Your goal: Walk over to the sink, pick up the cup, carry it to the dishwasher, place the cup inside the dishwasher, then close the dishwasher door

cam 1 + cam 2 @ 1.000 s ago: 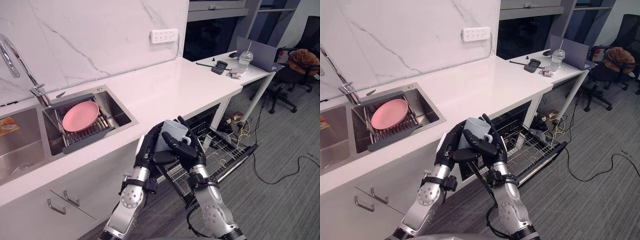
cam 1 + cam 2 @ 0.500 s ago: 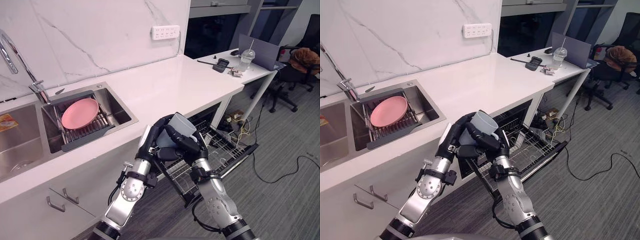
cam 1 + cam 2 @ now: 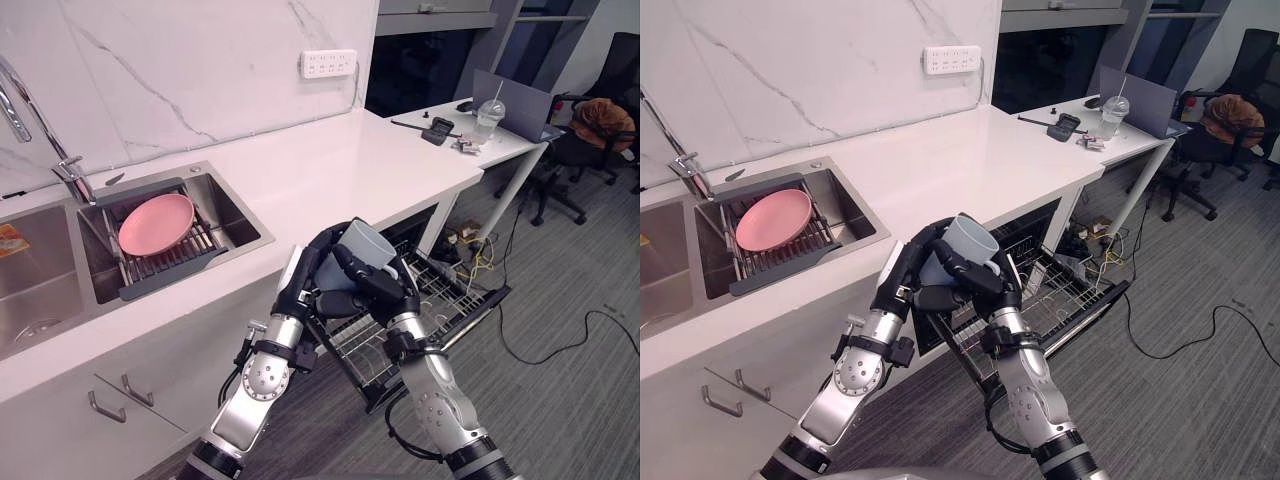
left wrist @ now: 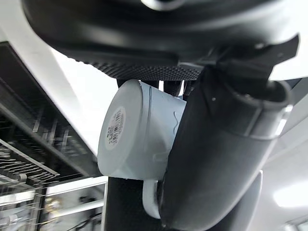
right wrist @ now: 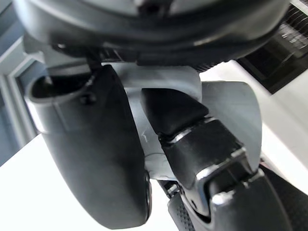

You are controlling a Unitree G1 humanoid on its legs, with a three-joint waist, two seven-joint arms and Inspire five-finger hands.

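i've got the cup [image 3: 364,246] between both hands, out in front of the counter [image 3: 330,175] and just above the open dishwasher [image 3: 412,232]. my left hand [image 3: 306,278] wraps it from the sink side, fingers curled up over its wall, and my right hand [image 3: 388,292] closes on it from the other side, fingers bent across the front. the cup is pale grey-blue and tilted, its mouth turned up and away from me toward the counter edge. in the left wrist view its flat base [image 4: 114,129] faces the camera with a small label on it, my thumb [image 4: 219,144] lies dark along its side, and its handle [image 4: 151,200] pokes out beside the thumb. in the right wrist view the cup's grey wall [image 5: 233,113] shows between my curled fingers [image 5: 202,149]. below the cup the dishwasher door [image 3: 478,318] is folded down flat and the wire basket [image 3: 445,288] is pulled out over it. off to my left the sink [image 3: 243,226] is set into the counter, with a dark drainer [image 3: 165,275] across it and a pink plate [image 3: 155,222] lying on the drainer, and the tap [image 3: 16,100] rises behind it. a white socket strip [image 3: 328,64] sits on the marble wall. further off stands a desk [image 3: 505,145] with a lidded drink and straw [image 3: 489,118] on it.
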